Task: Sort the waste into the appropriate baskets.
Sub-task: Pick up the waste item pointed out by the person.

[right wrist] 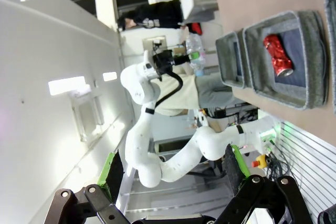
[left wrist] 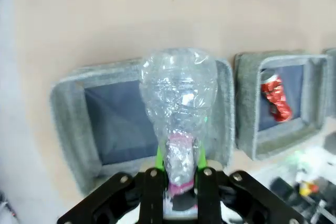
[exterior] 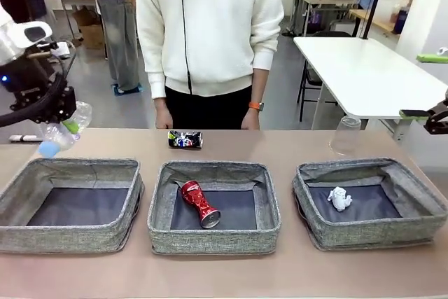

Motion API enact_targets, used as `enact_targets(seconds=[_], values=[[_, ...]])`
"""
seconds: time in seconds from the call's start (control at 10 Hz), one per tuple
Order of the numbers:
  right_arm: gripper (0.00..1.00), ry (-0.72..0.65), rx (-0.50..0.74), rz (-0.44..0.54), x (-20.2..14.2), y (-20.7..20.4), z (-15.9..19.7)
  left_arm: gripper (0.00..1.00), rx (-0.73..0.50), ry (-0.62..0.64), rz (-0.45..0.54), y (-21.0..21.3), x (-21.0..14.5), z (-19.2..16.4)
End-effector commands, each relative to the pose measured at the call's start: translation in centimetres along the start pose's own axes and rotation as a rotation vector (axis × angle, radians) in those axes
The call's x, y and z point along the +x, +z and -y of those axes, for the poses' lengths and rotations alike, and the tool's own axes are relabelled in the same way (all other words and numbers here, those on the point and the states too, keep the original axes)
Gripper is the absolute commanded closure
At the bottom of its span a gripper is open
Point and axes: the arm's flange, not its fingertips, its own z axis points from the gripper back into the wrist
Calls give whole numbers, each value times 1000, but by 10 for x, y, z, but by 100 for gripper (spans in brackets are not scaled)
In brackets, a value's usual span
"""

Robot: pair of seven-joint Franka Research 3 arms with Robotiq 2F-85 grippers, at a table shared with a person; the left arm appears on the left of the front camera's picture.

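Lower left and close to the lens, the left basket (exterior: 70,167) shows its dark floor. Above its far wall, at upper left, the left gripper (exterior: 68,125) is clamped on a crumpled clear plastic bottle (exterior: 64,133), with the blue cap (exterior: 49,148) hanging low. At lower centre the middle basket (exterior: 213,243) holds the red can (exterior: 199,203). The dark printed can (exterior: 185,139) lies on the table (exterior: 280,146) just behind it. Right of centre, a clear cup (exterior: 346,134) stands behind the right basket (exterior: 371,237), which holds the paper wad (exterior: 339,199). At the right edge the right gripper (exterior: 437,120) has its jaws spread and holds nothing. I judge the step in hand to be delivering the bottle. Next it needs carrying forward over the left basket's floor, then the fingers parting
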Motion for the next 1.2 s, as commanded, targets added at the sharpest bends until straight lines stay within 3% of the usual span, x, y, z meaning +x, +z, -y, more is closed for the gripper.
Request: enact_targets(seconds=[0.0, 0.2, 0.3, 0.4, 0.5, 0.6, 0.8, 1.1], values=[[0, -18, 24, 0, -1, -1, -6, 100, -8, -7, -60, -8, 25, -3], [0, -18, 24, 0, -1, -1, -6, 100, -8, -7, -60, -8, 25, -3], [0, -18, 24, 0, -1, -1, -6, 78, -4, -5, -13, -5, 2, 0], [0, -18, 24, 0, -1, -1, -6, 78, -90, 23, -41, 0, 4, 20], [0, -18, 24, 0, -1, -1, -6, 78, -47, 64, -38, 33, 2, 62], [0, -18, 24, 0, -1, -1, -6, 78, 6, 194, -22, 72, -5, 123], [0, -18, 24, 0, -1, -1, -6, 78, 35, 225, -23, 127, -35, 235], [0, -18, 24, 0, -1, -1, -6, 78, 8, 192, 25, 175, -44, 314]])
